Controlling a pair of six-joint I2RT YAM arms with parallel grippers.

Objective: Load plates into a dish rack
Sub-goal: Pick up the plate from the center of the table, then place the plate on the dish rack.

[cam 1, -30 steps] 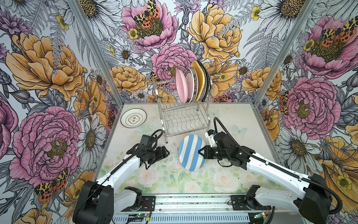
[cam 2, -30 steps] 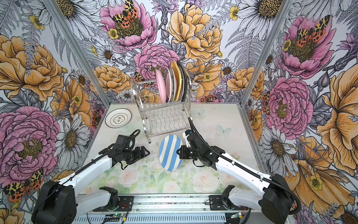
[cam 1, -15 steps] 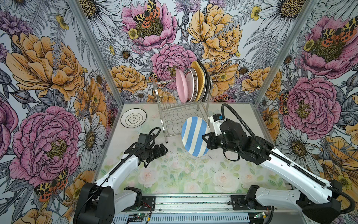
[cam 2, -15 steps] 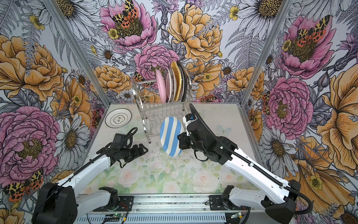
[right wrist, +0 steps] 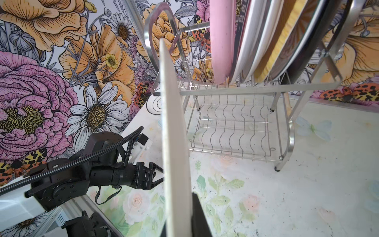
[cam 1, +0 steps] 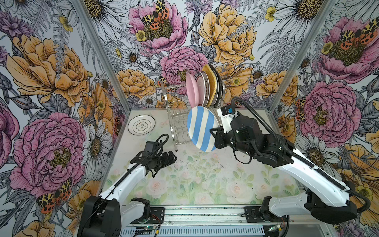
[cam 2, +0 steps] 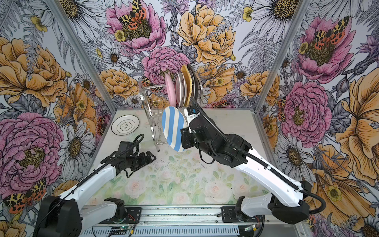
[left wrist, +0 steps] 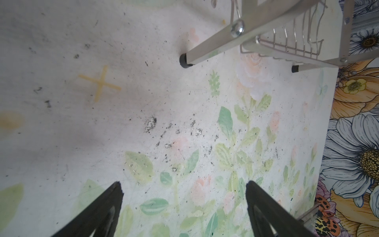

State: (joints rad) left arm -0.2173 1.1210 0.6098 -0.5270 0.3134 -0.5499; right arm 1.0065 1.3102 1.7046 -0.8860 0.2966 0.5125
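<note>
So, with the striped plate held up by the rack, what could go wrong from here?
The right gripper pinches the striped plate at one edge only, so it might slip or swing. The plate hangs right in front of the dish rack; lifting it in could knock the frame or the pink plate.

The desk's pale top (cam 1: 205, 180), printed with faded roses and green leaves, bears a faint yellow painted cross (left wrist: 99, 83), and dark scuffed specks (left wrist: 151, 123) lie toward its middle. A silver metal rail (cam 1: 205, 213) runs along its front edge. Bold floral wallpaper panels (cam 1: 51, 71) in pink, orange and white enclose the other three edges.
</note>
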